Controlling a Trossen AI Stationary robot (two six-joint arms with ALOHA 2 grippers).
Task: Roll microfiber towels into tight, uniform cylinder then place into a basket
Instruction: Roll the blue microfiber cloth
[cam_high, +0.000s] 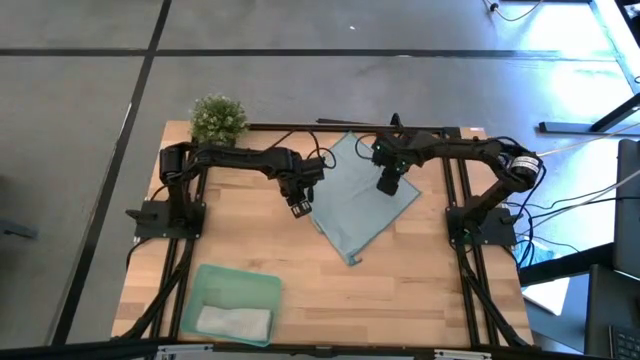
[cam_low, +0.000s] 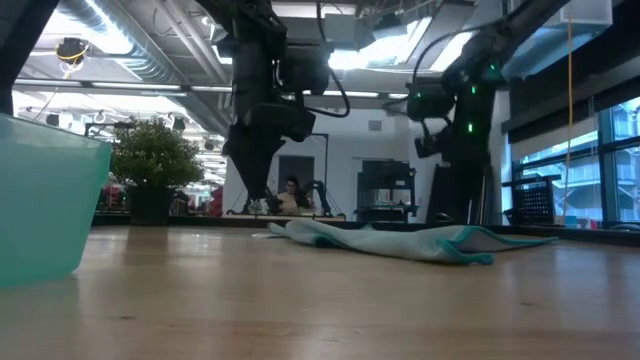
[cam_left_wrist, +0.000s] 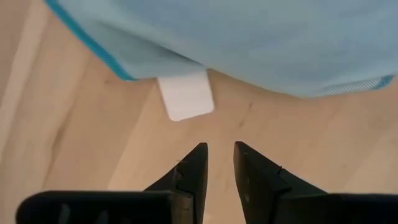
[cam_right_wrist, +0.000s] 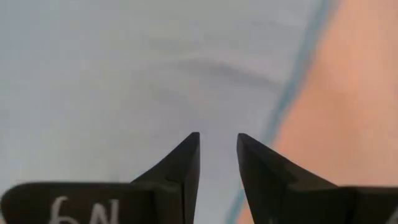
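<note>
The light blue microfiber towel (cam_high: 360, 195) lies spread flat on the wooden table, one corner toward the near edge; its white tag (cam_left_wrist: 185, 94) sticks out from its left edge. My left gripper (cam_high: 298, 207) points down over bare wood just left of that edge, narrowly open and holding nothing (cam_left_wrist: 221, 146). My right gripper (cam_high: 388, 185) hovers over the towel's right half (cam_right_wrist: 124, 74), open and clear of the cloth (cam_right_wrist: 217, 137). The mint-green basket (cam_high: 210, 280) stands at the near left with a pale grey towel (cam_high: 233, 322) lying in it.
A small potted plant (cam_high: 217, 118) stands at the table's far left corner. Bare wood shows between the basket and the blue towel (cam_low: 400, 240). In the low view the basket's wall (cam_low: 45, 200) rises at the near left.
</note>
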